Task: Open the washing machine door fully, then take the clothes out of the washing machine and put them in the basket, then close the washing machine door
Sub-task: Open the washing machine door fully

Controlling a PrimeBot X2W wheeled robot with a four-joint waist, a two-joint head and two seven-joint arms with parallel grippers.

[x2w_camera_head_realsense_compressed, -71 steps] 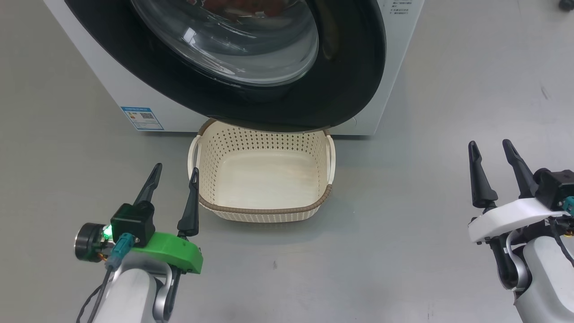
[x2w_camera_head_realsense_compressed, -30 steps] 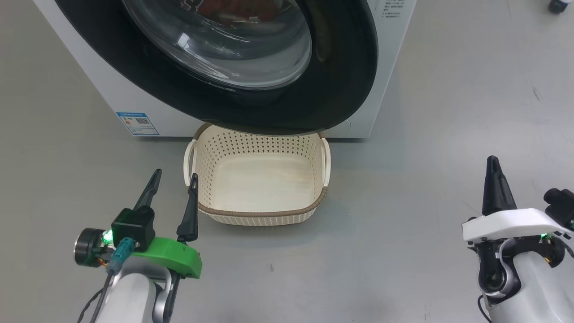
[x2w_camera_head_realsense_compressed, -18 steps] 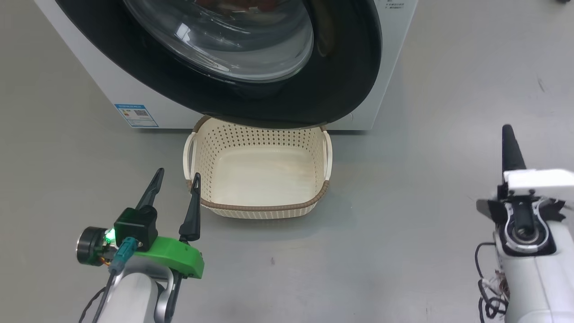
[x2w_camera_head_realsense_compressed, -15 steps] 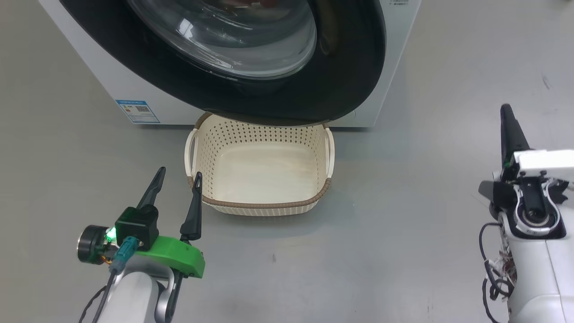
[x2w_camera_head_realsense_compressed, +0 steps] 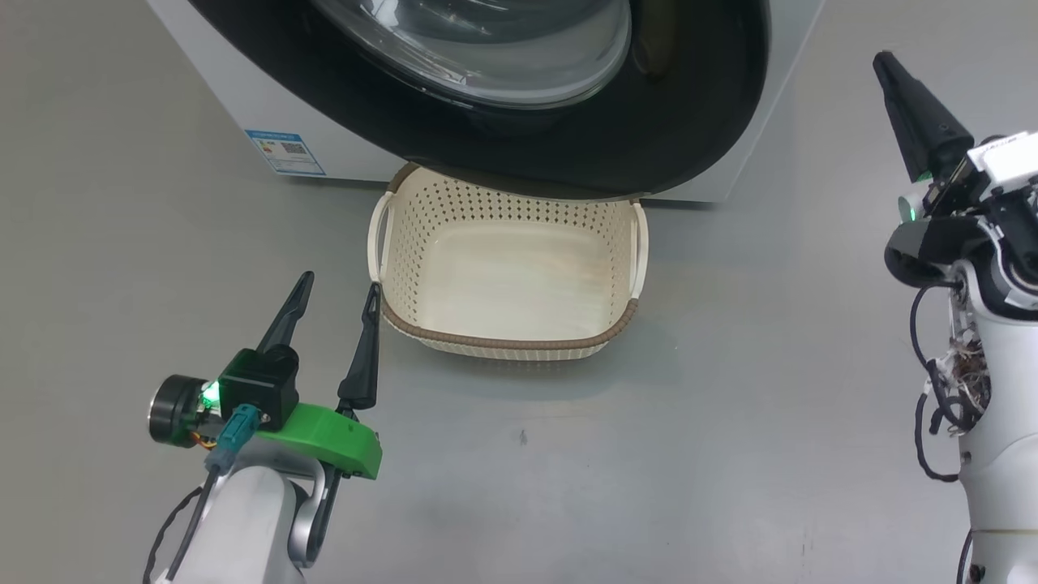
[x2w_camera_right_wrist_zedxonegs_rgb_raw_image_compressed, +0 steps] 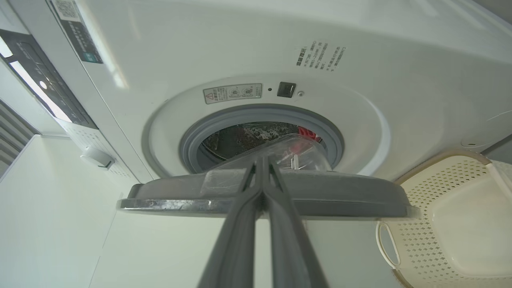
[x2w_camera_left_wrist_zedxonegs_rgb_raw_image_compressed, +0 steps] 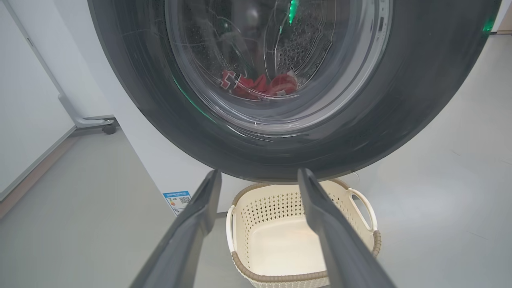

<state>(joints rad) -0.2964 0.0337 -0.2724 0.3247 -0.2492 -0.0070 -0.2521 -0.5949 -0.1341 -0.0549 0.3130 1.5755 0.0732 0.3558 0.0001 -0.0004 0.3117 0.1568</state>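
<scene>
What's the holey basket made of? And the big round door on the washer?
The basket looks like moulded cream plastic: smooth, punched with neat holes; its brown rim probably only imitates weaving. The washing machine door seems glossy black plastic, reflecting light, around a clear bulging bowl, likely glass.

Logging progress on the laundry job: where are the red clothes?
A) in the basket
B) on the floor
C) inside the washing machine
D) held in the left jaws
C: the clothes show through the door glass, inside the washing machine; the basket is bare.
</scene>
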